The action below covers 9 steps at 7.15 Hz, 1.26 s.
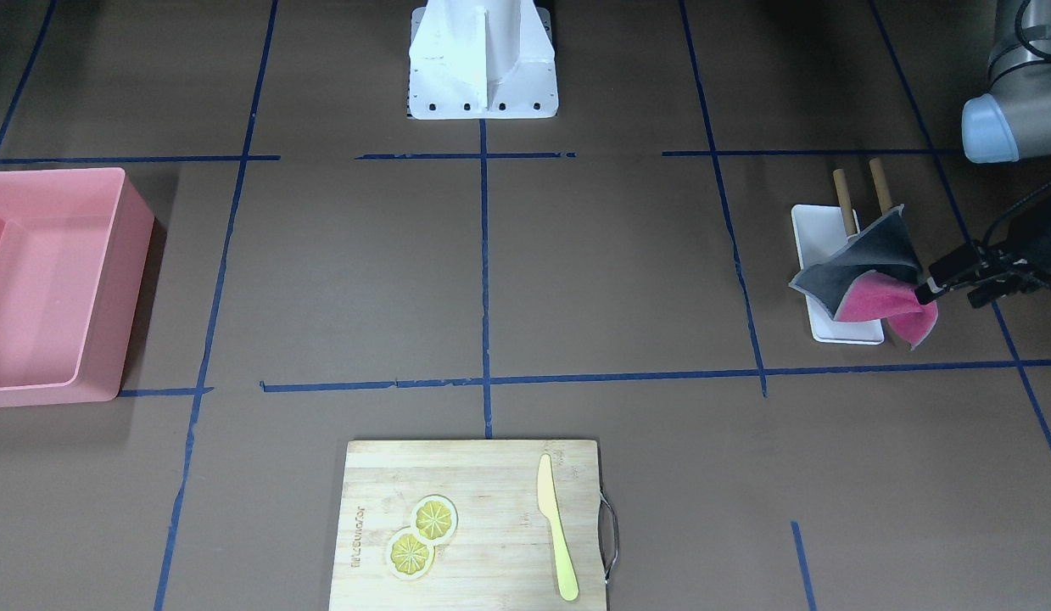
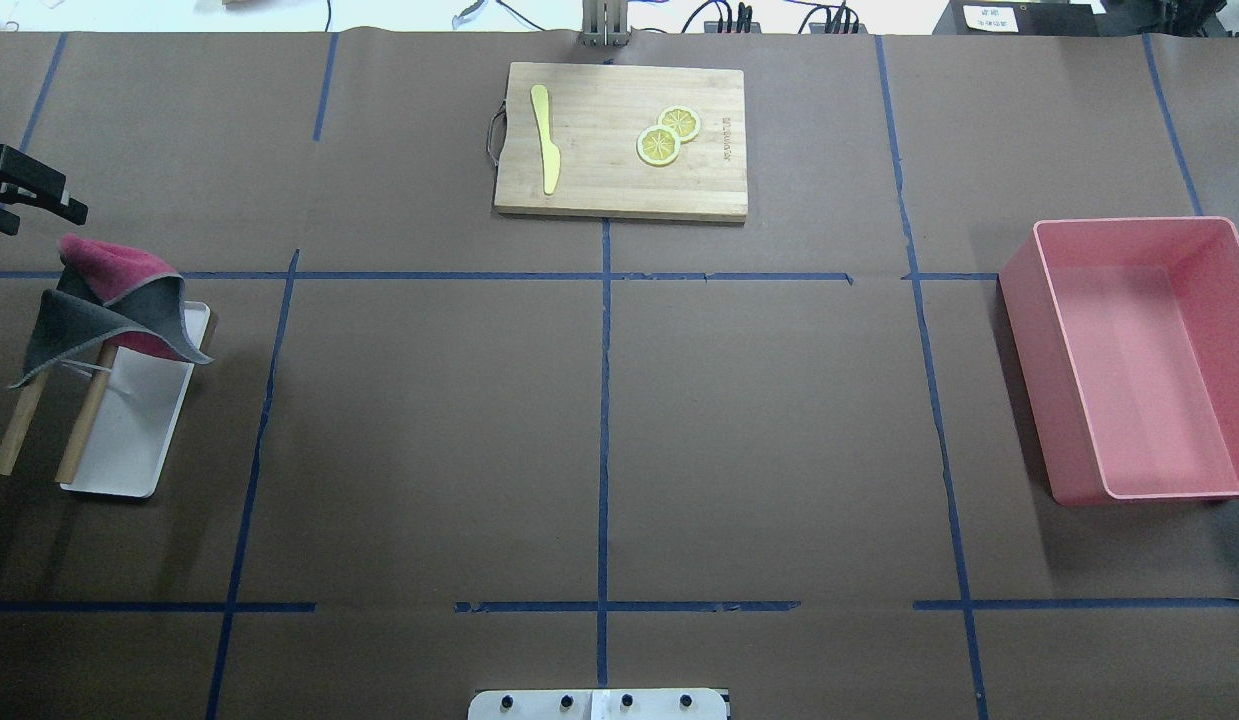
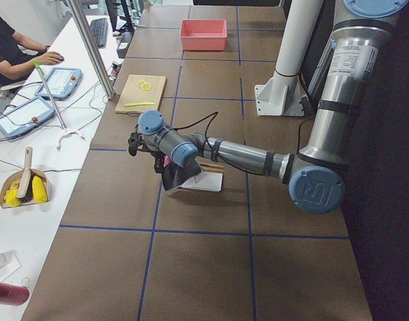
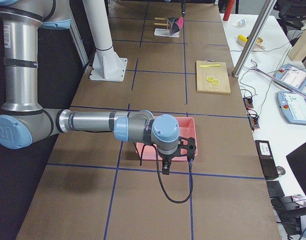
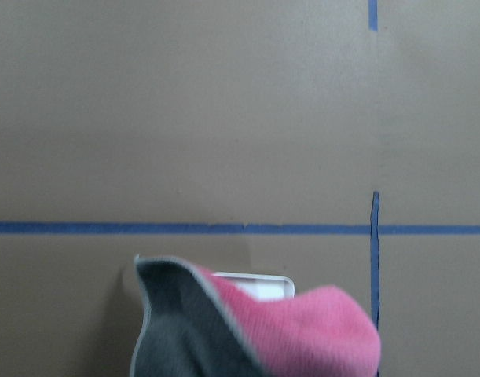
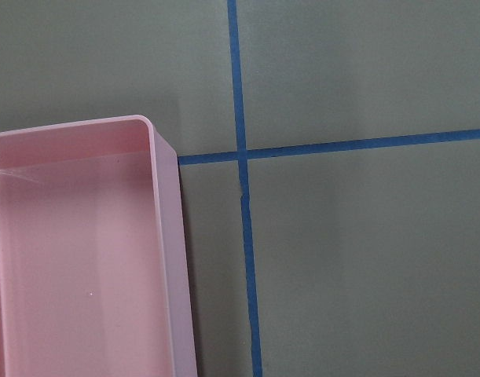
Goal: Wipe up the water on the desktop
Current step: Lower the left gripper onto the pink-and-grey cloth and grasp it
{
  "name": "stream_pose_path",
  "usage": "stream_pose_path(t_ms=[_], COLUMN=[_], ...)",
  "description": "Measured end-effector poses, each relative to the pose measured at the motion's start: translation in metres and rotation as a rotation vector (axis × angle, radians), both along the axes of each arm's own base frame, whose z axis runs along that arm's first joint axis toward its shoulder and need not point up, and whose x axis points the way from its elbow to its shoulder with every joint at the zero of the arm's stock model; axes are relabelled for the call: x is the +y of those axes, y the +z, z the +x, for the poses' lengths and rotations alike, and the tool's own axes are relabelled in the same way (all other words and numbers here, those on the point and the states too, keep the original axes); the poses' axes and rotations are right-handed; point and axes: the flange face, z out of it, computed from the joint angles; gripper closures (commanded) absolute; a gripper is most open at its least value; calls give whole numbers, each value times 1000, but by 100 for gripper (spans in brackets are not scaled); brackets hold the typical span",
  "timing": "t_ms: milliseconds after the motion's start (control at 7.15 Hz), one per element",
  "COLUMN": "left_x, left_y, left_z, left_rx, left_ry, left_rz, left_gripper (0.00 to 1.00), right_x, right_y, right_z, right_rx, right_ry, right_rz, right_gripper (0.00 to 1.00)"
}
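The desktop [image 1: 610, 271] is dark brown with blue tape lines; no water shows on it in any view. My left gripper [image 1: 922, 294] is open near a pink and grey cloth [image 1: 864, 280], and the cloth is draped over a white tray [image 1: 809, 246] with two wooden rods [image 1: 843, 199]. In the overhead view the left gripper [image 2: 77, 225] is at the far left edge, above the cloth [image 2: 109, 300]. The cloth fills the bottom of the left wrist view [image 5: 287, 338]. My right gripper [image 4: 165, 170] hangs beside the pink bin; it is open.
A pink bin [image 2: 1029, 380] stands on my right side of the desktop. A wooden cutting board [image 2: 599, 180] with a yellow knife [image 2: 546, 140] and two lemon slices [image 2: 667, 135] lies at the far edge, centre. The robot's white base [image 1: 483, 59] is behind.
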Motion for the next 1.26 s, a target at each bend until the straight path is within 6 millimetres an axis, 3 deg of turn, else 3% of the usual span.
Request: stream_pose_path(t_ms=[140, 1259], left_x=[-4, 2], left_y=[4, 4], left_z=[2, 7], left_rx=[0, 81], left_ry=[0, 57], left_rz=[-5, -41], left_gripper=[22, 24], right_x=[0, 1], right_y=[-1, -1], right_z=[0, -2], right_rx=[-7, -38], right_ry=[0, 1], right_rz=[1, -1], right_gripper=[0, 0])
